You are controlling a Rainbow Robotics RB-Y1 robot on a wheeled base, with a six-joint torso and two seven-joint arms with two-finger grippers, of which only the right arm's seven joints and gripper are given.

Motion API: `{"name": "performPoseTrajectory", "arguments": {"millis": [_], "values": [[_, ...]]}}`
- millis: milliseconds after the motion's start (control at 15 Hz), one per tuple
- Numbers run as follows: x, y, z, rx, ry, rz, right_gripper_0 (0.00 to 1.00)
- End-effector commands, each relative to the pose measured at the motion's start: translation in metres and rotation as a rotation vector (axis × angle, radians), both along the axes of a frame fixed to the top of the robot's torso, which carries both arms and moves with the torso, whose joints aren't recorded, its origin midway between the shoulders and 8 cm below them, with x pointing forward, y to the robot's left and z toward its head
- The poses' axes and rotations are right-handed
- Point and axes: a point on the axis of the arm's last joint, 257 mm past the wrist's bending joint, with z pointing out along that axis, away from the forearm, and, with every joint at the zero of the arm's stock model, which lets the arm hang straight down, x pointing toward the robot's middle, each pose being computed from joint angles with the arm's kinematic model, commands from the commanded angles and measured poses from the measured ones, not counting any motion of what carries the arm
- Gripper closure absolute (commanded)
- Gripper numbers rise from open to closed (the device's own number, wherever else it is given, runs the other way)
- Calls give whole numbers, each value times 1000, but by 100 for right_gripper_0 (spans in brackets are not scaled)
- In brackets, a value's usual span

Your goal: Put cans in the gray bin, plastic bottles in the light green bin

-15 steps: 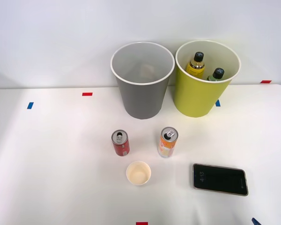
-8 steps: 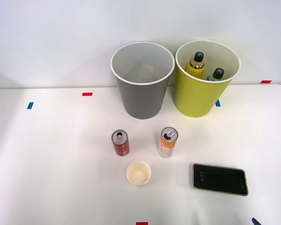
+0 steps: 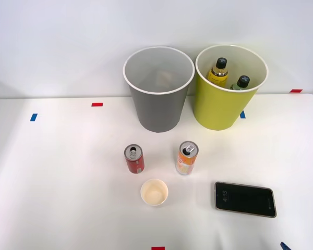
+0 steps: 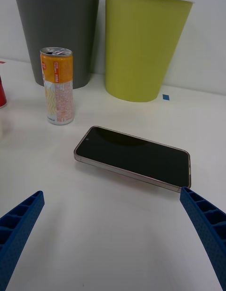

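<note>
Blue-ribbed, spread wide and holding nothing, right claw (image 4: 113, 234) hovering low over the desk (image 3: 52, 172) near the phone (image 3: 245, 199), likely lining up on the orange-and-white can (image 3: 187, 158) at eleven o'clock, gray bin (image 3: 158, 89) waiting beyond.

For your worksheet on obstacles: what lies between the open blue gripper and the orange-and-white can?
A dark flat smartphone lies between gripper and can, in the wrist view.

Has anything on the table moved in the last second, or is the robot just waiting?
Nothing has visibly changed. The red can and orange-and-white can stand where they were, both bottles sit in the light green bin, the gray bin, paper cup and phone are unmoved.
</note>
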Motion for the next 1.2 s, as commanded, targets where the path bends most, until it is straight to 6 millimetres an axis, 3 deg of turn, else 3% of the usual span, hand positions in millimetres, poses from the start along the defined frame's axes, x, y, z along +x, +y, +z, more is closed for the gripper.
{"name": "performPoseTrajectory", "arguments": {"millis": [67,1200], "values": [[0,0,0,0,0,0,0],[0,0,0,0,0,0,0]]}}
